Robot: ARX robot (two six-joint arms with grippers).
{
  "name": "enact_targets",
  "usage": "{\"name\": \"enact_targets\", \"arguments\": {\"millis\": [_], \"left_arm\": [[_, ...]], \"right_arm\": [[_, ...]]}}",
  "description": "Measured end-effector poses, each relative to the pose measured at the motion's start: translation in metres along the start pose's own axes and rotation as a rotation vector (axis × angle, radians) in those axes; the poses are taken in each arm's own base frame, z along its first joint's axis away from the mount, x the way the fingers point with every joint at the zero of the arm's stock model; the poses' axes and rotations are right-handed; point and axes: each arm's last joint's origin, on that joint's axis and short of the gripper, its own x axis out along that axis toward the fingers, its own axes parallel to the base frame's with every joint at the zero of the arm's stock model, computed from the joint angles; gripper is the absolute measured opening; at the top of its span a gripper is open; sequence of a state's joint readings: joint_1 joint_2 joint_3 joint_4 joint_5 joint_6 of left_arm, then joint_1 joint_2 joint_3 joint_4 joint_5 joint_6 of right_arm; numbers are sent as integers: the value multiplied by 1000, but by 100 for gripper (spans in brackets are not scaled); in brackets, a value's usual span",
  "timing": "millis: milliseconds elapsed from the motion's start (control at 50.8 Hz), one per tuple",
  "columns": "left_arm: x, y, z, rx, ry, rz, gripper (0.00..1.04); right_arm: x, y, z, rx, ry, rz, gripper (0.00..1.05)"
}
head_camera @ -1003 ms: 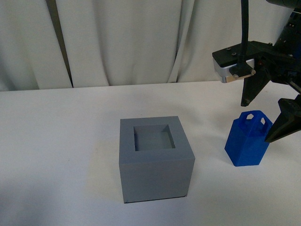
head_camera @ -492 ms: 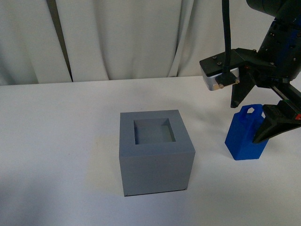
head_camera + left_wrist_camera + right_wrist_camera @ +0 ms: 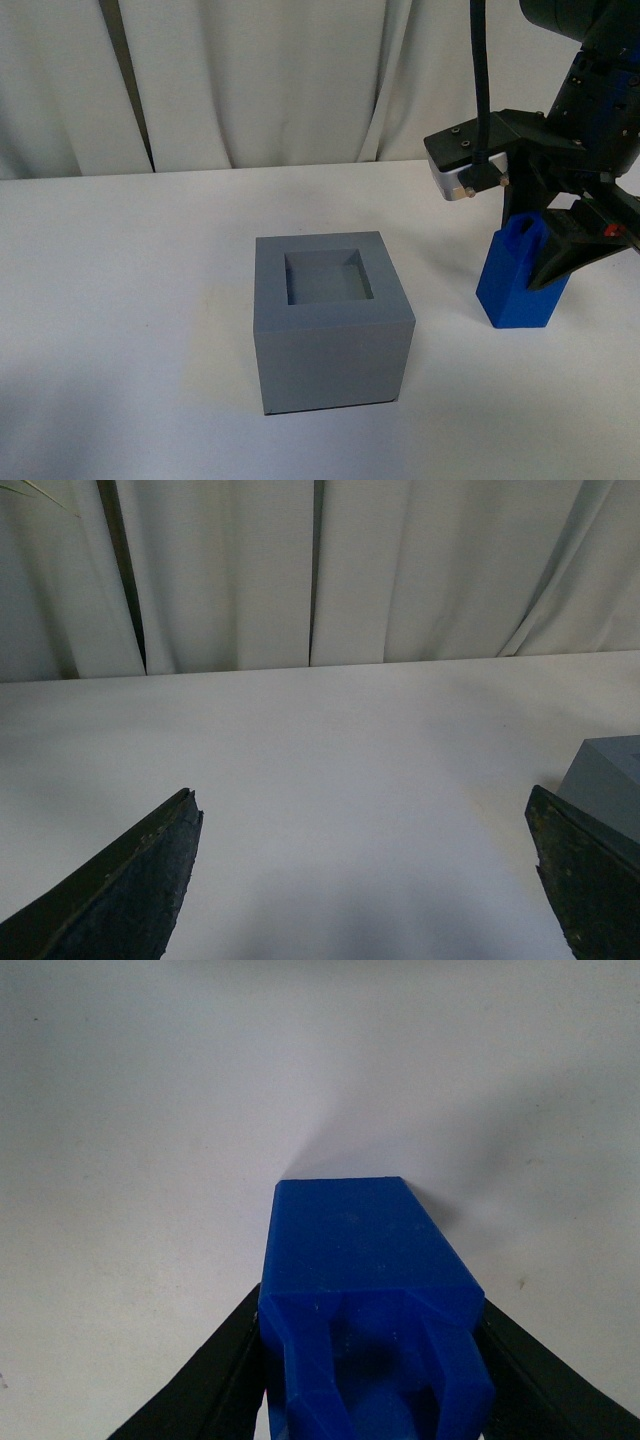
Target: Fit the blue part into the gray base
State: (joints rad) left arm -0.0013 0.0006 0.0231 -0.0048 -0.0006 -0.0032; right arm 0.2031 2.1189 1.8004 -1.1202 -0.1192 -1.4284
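Note:
The gray base (image 3: 331, 330), a cube with a square recess in its top, stands at the table's middle; one corner of it shows in the left wrist view (image 3: 606, 780). The blue part (image 3: 518, 285) stands upright on the table to the right of the base. My right gripper (image 3: 538, 240) is shut on the blue part's top, and its black fingers press both sides of the handle in the right wrist view (image 3: 370, 1290). My left gripper (image 3: 365, 880) is open and empty above the bare table, left of the base.
The white table (image 3: 120, 300) runs to a white curtain (image 3: 250, 80) at the back. A dark cable (image 3: 478, 90) hangs down to the right wrist camera housing (image 3: 462, 160).
My right gripper has dropped onto the blue part and its fingers have shut on the handle. The part has shifted a little from its spot.

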Motion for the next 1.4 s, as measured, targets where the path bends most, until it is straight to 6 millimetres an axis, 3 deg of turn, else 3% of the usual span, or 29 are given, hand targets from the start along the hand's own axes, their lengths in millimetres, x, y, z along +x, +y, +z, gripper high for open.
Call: {"name": "enact_targets", "arguments": {"millis": [236,413,610,747,924,1180,1396], "left_arm": [[0,0,0,0,0,0,99],[0,0,0,0,0,0,99],[0,0,0,0,0,0,99],[0,0,0,0,0,0,99],[0,0,0,0,0,0,99],[0,0,0,0,0,0,99],[0,0,0,0,0,0,99]], "right_arm": [[-10,2,6,-3,-52,34,47],[-37,2,23,-25,-99,8,47],[-82,10,53,-80,-149,-48,47],[-96,16,73,-114,-160,-59,47],[-98,28,104,-165,-165,-67,47],[-83,44,135,-207,-162,-36,47],[-76,48,142,-211,-146,-30,47]]}}
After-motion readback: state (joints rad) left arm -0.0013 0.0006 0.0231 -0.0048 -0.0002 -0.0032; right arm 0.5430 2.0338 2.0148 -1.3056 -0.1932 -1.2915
